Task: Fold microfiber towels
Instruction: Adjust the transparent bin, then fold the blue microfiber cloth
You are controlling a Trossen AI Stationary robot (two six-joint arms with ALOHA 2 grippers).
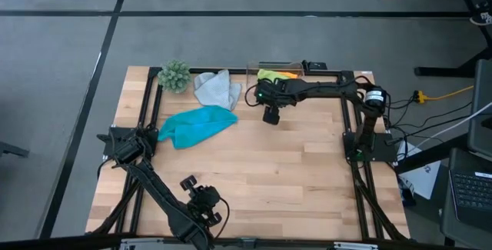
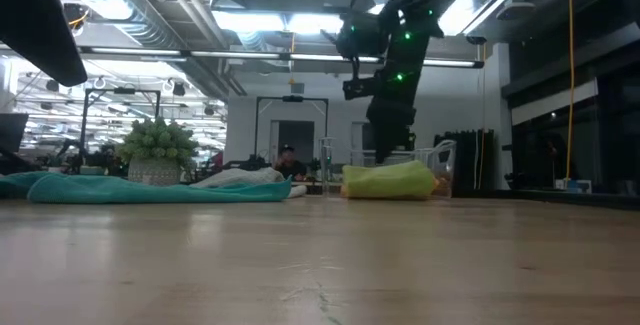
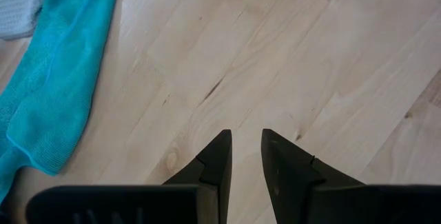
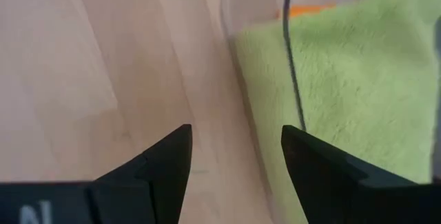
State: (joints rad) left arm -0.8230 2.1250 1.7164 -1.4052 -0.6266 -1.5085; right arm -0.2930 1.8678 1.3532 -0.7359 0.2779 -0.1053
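A: Looking straight down first, where are the towels lying on the desk (image 1: 254, 165)?

B: The turquoise towel (image 1: 196, 125) is lying crumpled toward the far left, with the grey towel (image 1: 216, 88) bunched just behind it, next to a small plant (image 1: 174, 75). The lime green towel (image 1: 274, 74) is sitting with a bit of orange towel (image 1: 289, 74) in a clear box (image 1: 254, 69) at the far edge. The right end effector (image 1: 270, 116) is hanging near that box, and the left end effector (image 1: 206, 201) is waiting at the near edge.

A: And from desk height?

B: The turquoise towel (image 2: 150, 189) is stretching flat along the left, the grey towel (image 2: 245, 176) is heaped behind it, and the green towel (image 2: 390, 180) is sitting in a mound under the raised right arm.

A: What is the left wrist camera showing?

B: The left end effector (image 3: 245, 140) is holding nothing, its fingers (image 3: 219, 156) standing a narrow gap apart over bare wood, the turquoise towel (image 3: 58, 93) lying well off to one side.

A: The right wrist?

B: The right end effector (image 4: 236, 136) is standing partly open and empty, just over the edge of the green towel (image 4: 344, 86), with an orange strip (image 4: 306, 9) showing beyond it.
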